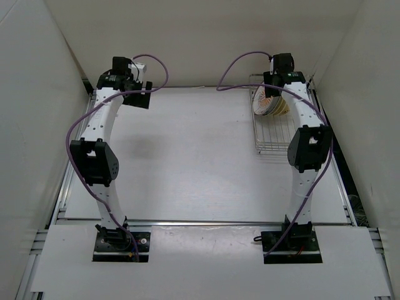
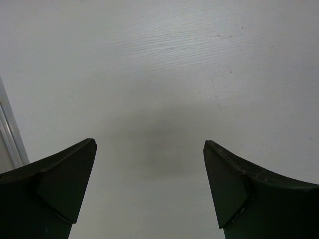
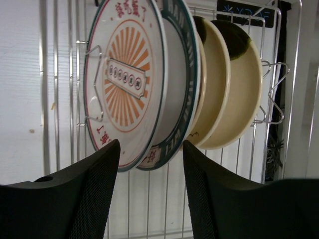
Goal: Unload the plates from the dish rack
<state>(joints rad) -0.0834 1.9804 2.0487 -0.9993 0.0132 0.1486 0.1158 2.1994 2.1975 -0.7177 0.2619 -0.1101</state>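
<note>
Five plates standing on edge in the dish rack, far right corner of the tabletop.
Right in front of me the row is packed tight at the rack's far end, a silvery wire grid with raised sides. The front plate is white with an orange sunburst, red lettering and a thin dark rim line. Close behind it stands the dark-rimmed plate, white lettering in its band. Then three cream plates, two with a dark patch near the top. Wire loops show at both ends of the row.

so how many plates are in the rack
5, upright in the rack: orange plate at one end, dark-rimmed plate next, then three cream plates. Others may be hidden between.
</note>
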